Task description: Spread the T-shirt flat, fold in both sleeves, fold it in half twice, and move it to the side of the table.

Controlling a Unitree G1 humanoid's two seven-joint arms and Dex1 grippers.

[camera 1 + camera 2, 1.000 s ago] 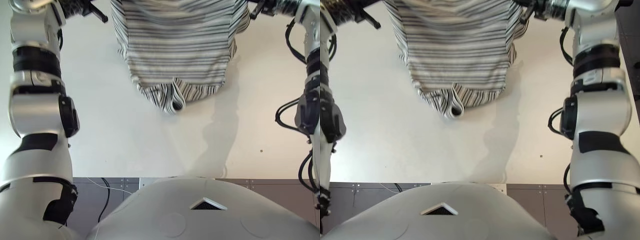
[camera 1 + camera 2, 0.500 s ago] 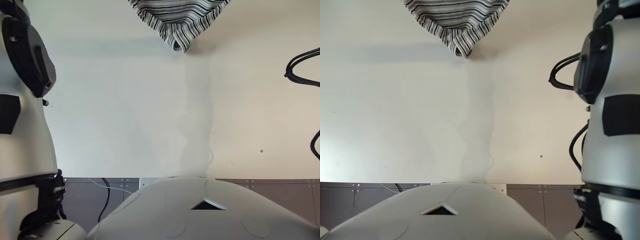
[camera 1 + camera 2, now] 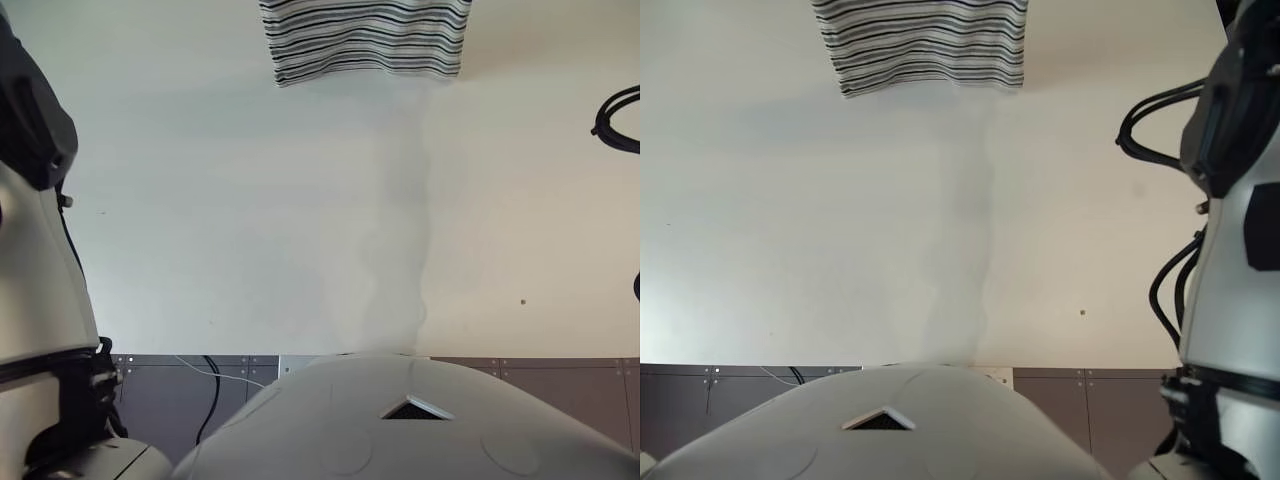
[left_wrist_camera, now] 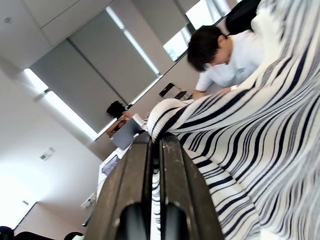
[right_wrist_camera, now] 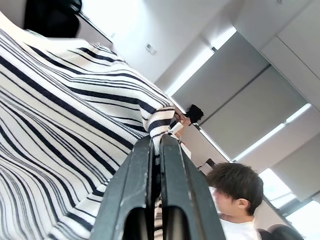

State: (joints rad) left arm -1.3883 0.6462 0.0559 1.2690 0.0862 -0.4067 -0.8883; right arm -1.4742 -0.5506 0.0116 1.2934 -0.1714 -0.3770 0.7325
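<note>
**Black, grey and white striped knit T-shirt held up by both grippers over a plain white table**

Seen from the head, the T-shirt hangs at the far side of the table, near the middle; its straight bottom hem runs level and faces the robot, with a soft shadow on the tabletop just below it; whether the hem touches the surface cannot be told; the left gripper, with two dark flat fingers, is pinched tight on a rolled edge of the striped cloth; the fabric bunches over its fingertips and falls away beside it as a broad sheet; the right gripper is clamped in the same way on another edge of the shirt, a small fold of cloth poking out past its tips; the striped fabric spreads wide beside it
</note>
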